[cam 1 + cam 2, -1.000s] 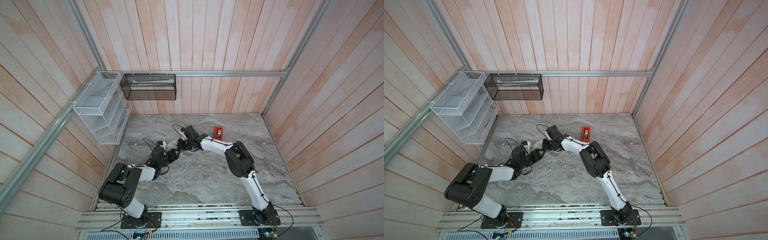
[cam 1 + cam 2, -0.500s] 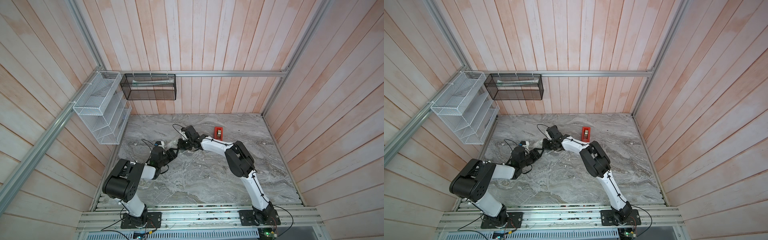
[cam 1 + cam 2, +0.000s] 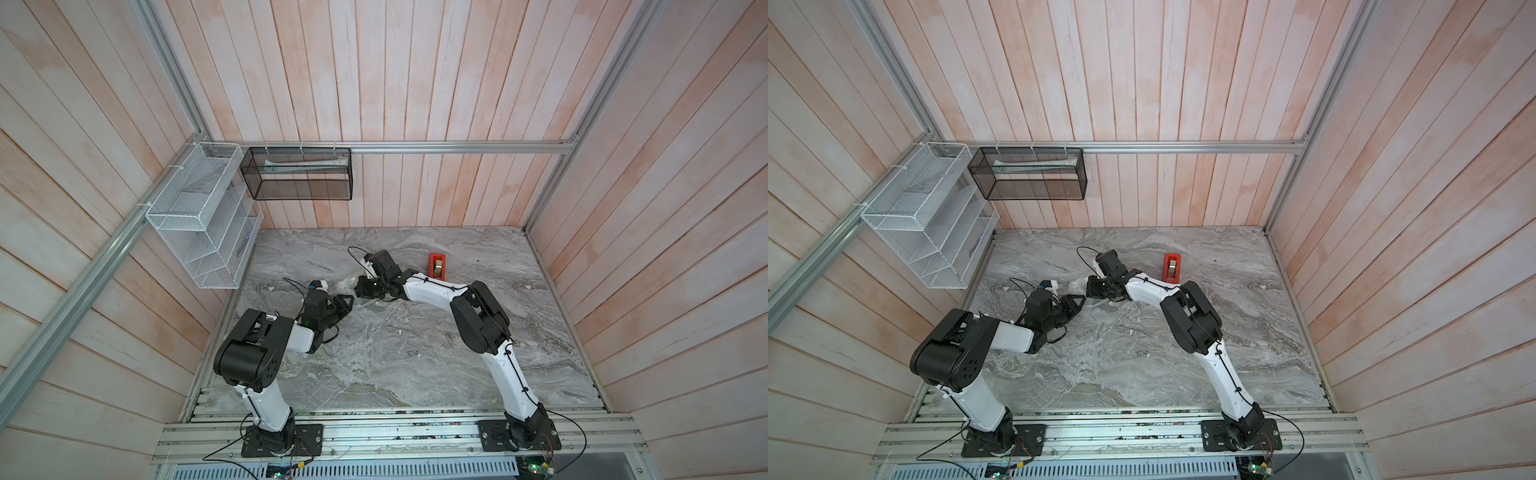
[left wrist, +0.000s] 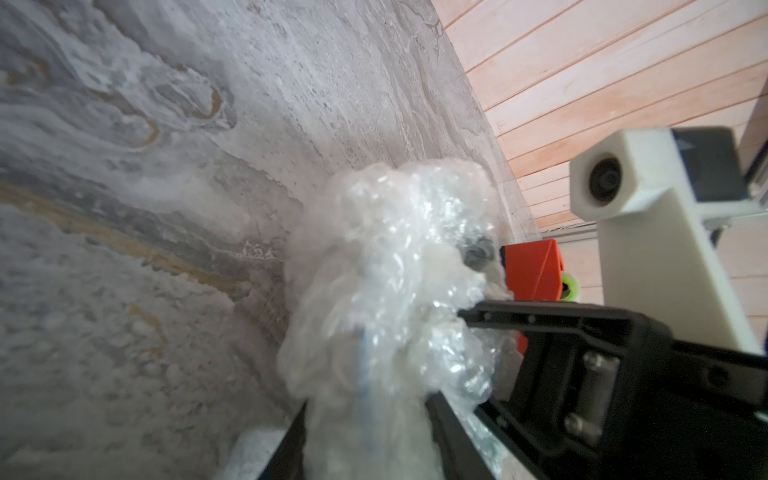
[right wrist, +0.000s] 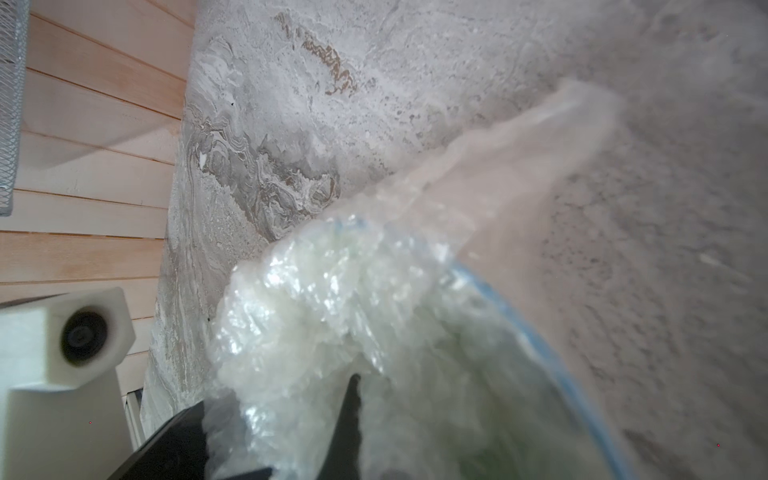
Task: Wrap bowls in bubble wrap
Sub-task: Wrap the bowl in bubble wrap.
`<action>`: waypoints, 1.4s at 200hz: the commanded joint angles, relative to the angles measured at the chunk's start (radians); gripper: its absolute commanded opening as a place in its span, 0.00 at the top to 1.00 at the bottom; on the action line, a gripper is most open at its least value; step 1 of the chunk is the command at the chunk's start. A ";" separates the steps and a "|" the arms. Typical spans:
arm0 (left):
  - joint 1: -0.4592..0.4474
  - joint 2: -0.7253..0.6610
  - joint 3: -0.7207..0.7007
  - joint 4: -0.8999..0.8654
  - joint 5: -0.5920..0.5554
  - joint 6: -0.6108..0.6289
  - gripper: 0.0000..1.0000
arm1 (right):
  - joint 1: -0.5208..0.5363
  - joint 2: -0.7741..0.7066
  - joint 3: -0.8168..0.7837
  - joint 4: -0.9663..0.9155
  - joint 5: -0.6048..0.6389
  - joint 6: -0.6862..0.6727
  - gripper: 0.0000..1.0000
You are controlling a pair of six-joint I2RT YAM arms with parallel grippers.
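Observation:
The bubble wrap (image 3: 345, 286) (image 3: 1076, 286) is a whitish crinkly bundle on the marble table between my two grippers. In the right wrist view the bowl's bluish rim (image 5: 540, 332) shows through the bubble wrap (image 5: 316, 299), and the rest of the bowl is hidden inside. My left gripper (image 3: 348, 300) (image 4: 368, 405) has its jaws closed in against a bunched tail of the bubble wrap (image 4: 390, 266). My right gripper (image 3: 360, 287) (image 5: 353, 399) is shut on the wrap from the opposite side, its black fingers (image 4: 490, 313) buried in the bundle.
A red tape dispenser (image 3: 437, 266) (image 3: 1172, 266) (image 4: 532, 270) stands on the table just behind the right forearm. A white wire rack (image 3: 199, 216) hangs on the left wall. On the back wall hangs a black mesh basket (image 3: 299, 174).
The left gripper's jaws have narrowed from wide apart onto the bunched wrap. The left arm shifted slightly. The right gripper stayed shut in place.

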 commanded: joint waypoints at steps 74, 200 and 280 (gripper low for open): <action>0.014 0.021 0.095 -0.202 -0.041 0.052 0.95 | -0.050 -0.003 -0.086 -0.136 -0.035 -0.006 1.00; 0.014 -0.088 0.178 -0.602 0.017 0.134 1.00 | -0.131 -0.182 -0.083 0.032 -0.298 0.044 0.68; 0.014 -0.202 0.170 -0.824 0.049 0.161 1.00 | -0.115 -0.331 -0.216 0.065 -0.433 -0.008 0.61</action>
